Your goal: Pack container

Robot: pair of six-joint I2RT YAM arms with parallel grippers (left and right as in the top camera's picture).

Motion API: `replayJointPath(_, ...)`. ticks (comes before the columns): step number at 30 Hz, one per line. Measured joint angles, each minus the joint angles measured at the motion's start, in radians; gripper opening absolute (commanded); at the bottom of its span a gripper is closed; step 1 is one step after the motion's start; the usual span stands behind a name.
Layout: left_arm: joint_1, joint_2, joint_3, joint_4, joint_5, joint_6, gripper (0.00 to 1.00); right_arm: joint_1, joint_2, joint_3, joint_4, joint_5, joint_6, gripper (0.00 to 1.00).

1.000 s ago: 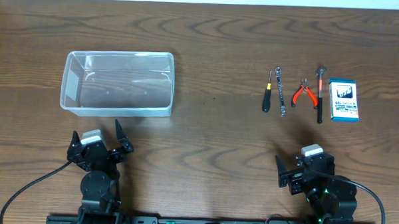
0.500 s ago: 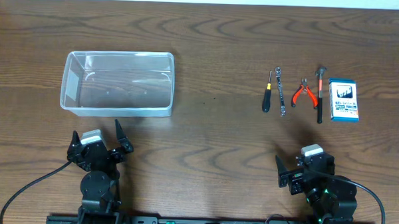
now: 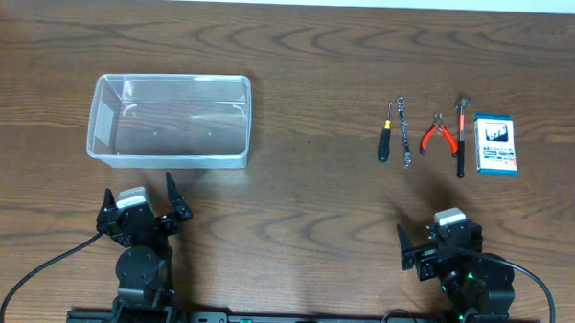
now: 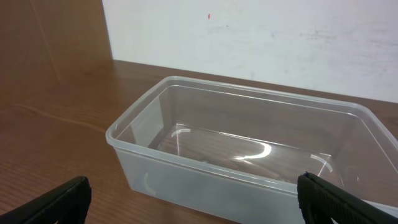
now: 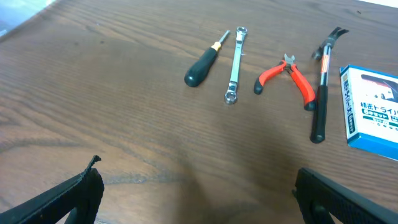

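Observation:
The clear plastic container (image 3: 171,120) stands empty at the left of the table; it fills the left wrist view (image 4: 249,149). My left gripper (image 3: 142,206) is open and empty, just in front of it (image 4: 196,202). At the right lie a black-handled screwdriver (image 3: 385,141), a small wrench (image 3: 404,133), red-handled pliers (image 3: 440,135), a small hammer (image 3: 461,136) and a blue-and-white box (image 3: 495,144). The right wrist view shows them too: screwdriver (image 5: 202,67), wrench (image 5: 235,64), pliers (image 5: 287,78), hammer (image 5: 322,84), box (image 5: 373,107). My right gripper (image 3: 438,248) is open and empty, in front of the tools (image 5: 199,193).
The table is dark wood (image 3: 306,191). A white wall (image 4: 261,37) runs behind the table's far edge. Cables trail from both grippers to the front edge.

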State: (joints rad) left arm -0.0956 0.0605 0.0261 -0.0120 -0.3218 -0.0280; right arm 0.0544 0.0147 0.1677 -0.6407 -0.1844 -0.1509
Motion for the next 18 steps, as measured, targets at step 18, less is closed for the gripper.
replayJointPath(18,0.000,0.000,0.000,0.000,0.000,0.000,0.98,0.000,0.157,0.249,0.138,-0.265,0.471,0.99)
